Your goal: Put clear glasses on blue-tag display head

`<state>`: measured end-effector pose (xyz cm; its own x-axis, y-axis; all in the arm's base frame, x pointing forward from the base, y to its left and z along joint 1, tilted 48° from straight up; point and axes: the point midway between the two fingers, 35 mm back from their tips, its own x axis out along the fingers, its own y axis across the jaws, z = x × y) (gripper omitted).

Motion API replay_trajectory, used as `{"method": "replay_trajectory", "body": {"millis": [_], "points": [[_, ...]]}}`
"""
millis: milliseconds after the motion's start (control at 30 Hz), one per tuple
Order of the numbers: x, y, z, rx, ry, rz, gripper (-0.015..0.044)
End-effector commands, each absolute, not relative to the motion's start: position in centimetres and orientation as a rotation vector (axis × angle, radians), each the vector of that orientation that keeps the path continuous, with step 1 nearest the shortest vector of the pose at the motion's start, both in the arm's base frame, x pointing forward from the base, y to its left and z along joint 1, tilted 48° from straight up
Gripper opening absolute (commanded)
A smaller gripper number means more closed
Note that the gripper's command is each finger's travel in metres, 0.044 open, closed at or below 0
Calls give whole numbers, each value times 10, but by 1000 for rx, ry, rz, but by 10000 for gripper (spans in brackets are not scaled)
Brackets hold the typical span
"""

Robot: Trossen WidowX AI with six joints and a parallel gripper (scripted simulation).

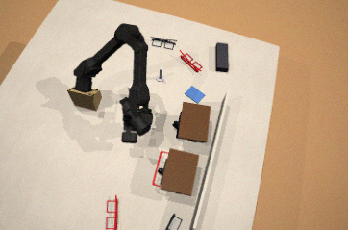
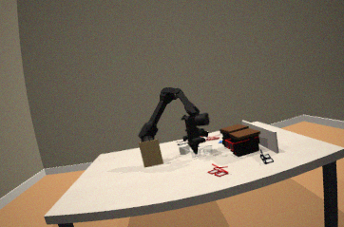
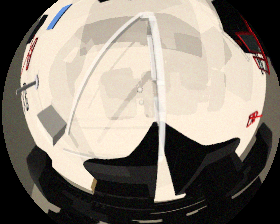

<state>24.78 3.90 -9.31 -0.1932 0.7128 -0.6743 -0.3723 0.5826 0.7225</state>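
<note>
Gripper (image 1: 129,136) is down low at the table (image 1: 58,177), fingers pinched nearly together on the clear glasses (image 3: 153,66); the wrist view shows a pale temple running straight down between the dark fingers, with the see-through frame arching above it. So the pick looks just made, and the carry has not begun.

Taking the blue tag (image 1: 194,92) as the landmark: the target head (image 1: 194,121) sits just below it in the top view, under a brown block, and the gripper is to the left of that head and a little lower. The other head (image 1: 180,172) stands further down from the tag, close beside the first, red frames showing at its side.

Next comes a lift, then a turn so the temples point past the ears, and a level approach from the face side, judging by the layout.

Room is tight: a white partition (image 1: 213,143) closes off the far side of both heads. Above the tag lie red glasses (image 1: 190,61), black glasses (image 1: 162,41) and a small stand (image 1: 161,76). Left of the gripper the table looks freest for lifting and turning.
</note>
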Motion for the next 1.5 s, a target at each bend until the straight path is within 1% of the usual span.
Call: {"method": "replay_trajectory", "body": {"millis": [0, 333, 633, 1067, 1467], "points": [[259, 18, -76, 293, 1450, 994, 0], [270, -27, -34, 298, 1449, 994, 0], [276, -25, -27, 269, 1430, 1017, 0], [310, 37, 37, -45, 1203, 1251, 0], [312, 109, 108, -321, 928, 1481, 0]]}}
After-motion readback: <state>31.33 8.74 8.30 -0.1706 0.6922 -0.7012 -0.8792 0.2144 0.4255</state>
